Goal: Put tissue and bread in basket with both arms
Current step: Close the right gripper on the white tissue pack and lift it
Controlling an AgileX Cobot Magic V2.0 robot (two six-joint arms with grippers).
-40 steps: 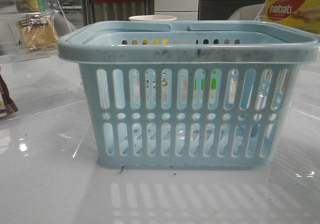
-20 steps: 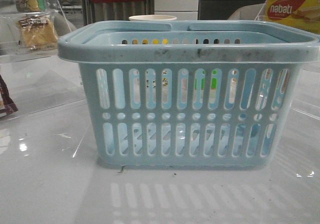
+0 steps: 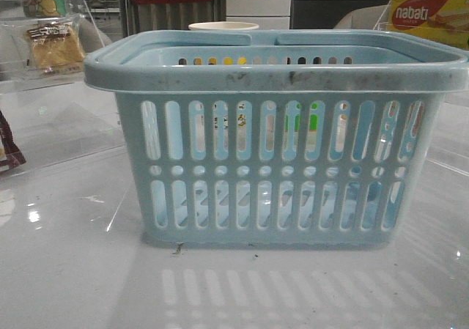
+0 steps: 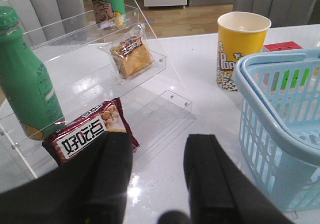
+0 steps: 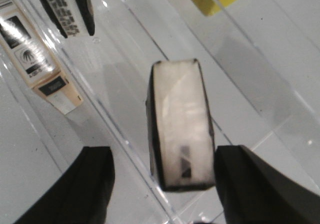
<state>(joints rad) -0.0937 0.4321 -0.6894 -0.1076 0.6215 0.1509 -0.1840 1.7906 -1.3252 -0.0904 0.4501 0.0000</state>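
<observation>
The light blue basket fills the front view; its rim also shows in the left wrist view. The bread, golden-brown in a clear packet, lies on a clear acrylic shelf; it also shows in the front view. My left gripper is open and empty, low over the table, short of the shelf. The tissue, a black-edged pack with a pale shiny face, lies on a clear shelf. My right gripper is open, its near end between the fingers and close to one fingertip. Neither gripper shows in the front view.
A dark red snack packet and a green bottle stand by the left gripper. A yellow popcorn cup is beside the basket. A yellow nabati box is at the back right. Other packs sit beyond the tissue.
</observation>
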